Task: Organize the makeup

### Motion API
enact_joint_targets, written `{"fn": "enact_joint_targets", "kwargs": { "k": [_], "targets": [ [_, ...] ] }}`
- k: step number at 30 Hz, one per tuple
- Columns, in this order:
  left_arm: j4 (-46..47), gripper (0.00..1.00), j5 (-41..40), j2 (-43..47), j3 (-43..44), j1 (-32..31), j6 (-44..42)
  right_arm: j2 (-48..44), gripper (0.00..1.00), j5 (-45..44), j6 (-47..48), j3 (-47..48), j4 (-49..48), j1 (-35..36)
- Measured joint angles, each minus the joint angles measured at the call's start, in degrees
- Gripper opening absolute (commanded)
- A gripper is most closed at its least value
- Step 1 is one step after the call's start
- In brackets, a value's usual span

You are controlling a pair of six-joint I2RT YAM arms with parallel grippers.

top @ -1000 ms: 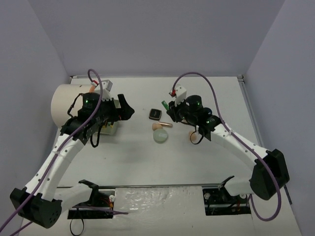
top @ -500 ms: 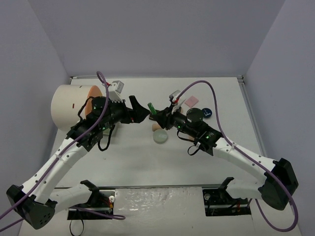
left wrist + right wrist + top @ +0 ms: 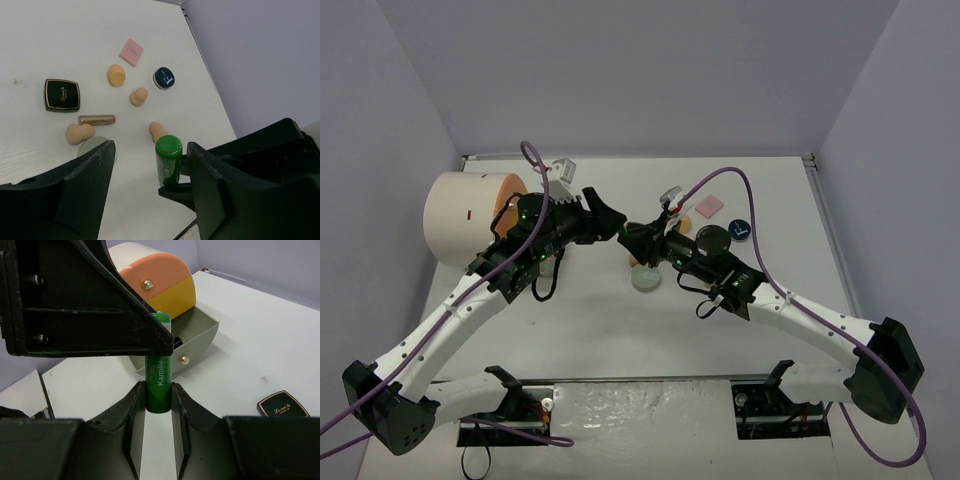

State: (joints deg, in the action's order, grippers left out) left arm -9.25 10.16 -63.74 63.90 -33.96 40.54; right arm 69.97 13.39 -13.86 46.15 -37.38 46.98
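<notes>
My right gripper [image 3: 159, 395] is shut on the lower end of the green tube [image 3: 159, 382] and holds it above the table. My left gripper [image 3: 151, 155] is open, its fingers either side of the tube's upper end [image 3: 168, 159], which is close to the right finger. In the top view the two grippers meet at the table's middle: left [image 3: 609, 222], right [image 3: 638, 240]. Below lie the black square compact [image 3: 62, 94], a gold lipstick [image 3: 96, 119], peach sponges [image 3: 116, 75] [image 3: 138, 96] [image 3: 80, 133], the pale green disc [image 3: 646, 279], the pink pad [image 3: 709, 205] and the dark round compact [image 3: 738, 231].
The large cream cylinder [image 3: 460, 215] with its orange front [image 3: 165, 285] stands at the left. A grey drawer [image 3: 197, 337] is open at its base. The back wall and side walls close in the table.
Both arms swung toward each other. My right gripper carried the green tube left and up; my left gripper left the cylinder and now brackets the tube's upper end.
</notes>
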Motion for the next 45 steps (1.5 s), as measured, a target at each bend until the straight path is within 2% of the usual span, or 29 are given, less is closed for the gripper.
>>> {"fn": "enact_joint_targets", "kwargs": {
  "k": [5, 11, 13, 14, 17, 19, 23, 26, 31, 36, 40, 45],
  "targets": [
    [1.6, 0.25, -0.3, -0.3, 0.0, -1.1, 0.9, 0.3, 0.00, 0.0, -0.5, -0.9, -0.7, 0.0],
    [2.2, 0.01, -0.9, -0.4, -0.1, -1.6, 1.5, 0.4, 0.06, -0.1, -1.1, -1.2, -1.4, 0.0],
    [2.3, 0.00, -1.0, -0.4, -0.1, -1.7, 1.5, 0.4, 0.13, -0.1, -1.1, -1.2, -1.5, 0.0],
    [2.3, 0.00, -1.0, -0.5, -0.1, -1.7, 1.5, 0.4, 0.20, -0.1, -1.1, -1.2, -1.4, 0.0],
    [2.3, 0.00, -1.1, -0.7, -0.1, -1.8, 1.5, 0.4, 0.56, -0.4, -1.3, -1.2, -1.3, 0.0],
    [2.2, 0.00, -1.3, -0.9, -0.1, -2.1, 1.4, 0.4, 0.73, -0.4, -1.2, -1.2, -1.2, 0.0],
    [0.0, 0.00, -3.3, -1.2, -0.1, -2.5, -0.6, 0.4, 0.94, -1.0, -0.4, -1.2, 0.5, 0.0],
    [-5.6, 0.00, -7.4, -1.9, 1.8, -2.6, -3.2, 0.4, 0.99, -2.3, 0.8, -1.2, 3.3, 0.0],
    [-16.9, 0.00, -18.6, -5.6, 11.4, -1.9, -10.8, -1.0, 1.00, -8.5, 3.8, -1.2, 11.0, -0.2],
    [-25.4, 0.00, -26.1, -10.9, 18.6, 2.5, -18.6, -3.8, 1.00, -12.9, 5.6, -1.5, 15.1, -1.1],
    [-29.4, 0.01, -30.1, -20.6, 23.4, 8.4, -24.6, -6.3, 1.00, -14.7, 6.7, -3.2, 18.7, -3.4],
    [-32.3, 0.11, -33.9, -32.3, 23.9, 12.3, -29.8, -8.1, 1.00, -14.9, 7.0, -5.3, 21.7, -6.4]
  ]
}}
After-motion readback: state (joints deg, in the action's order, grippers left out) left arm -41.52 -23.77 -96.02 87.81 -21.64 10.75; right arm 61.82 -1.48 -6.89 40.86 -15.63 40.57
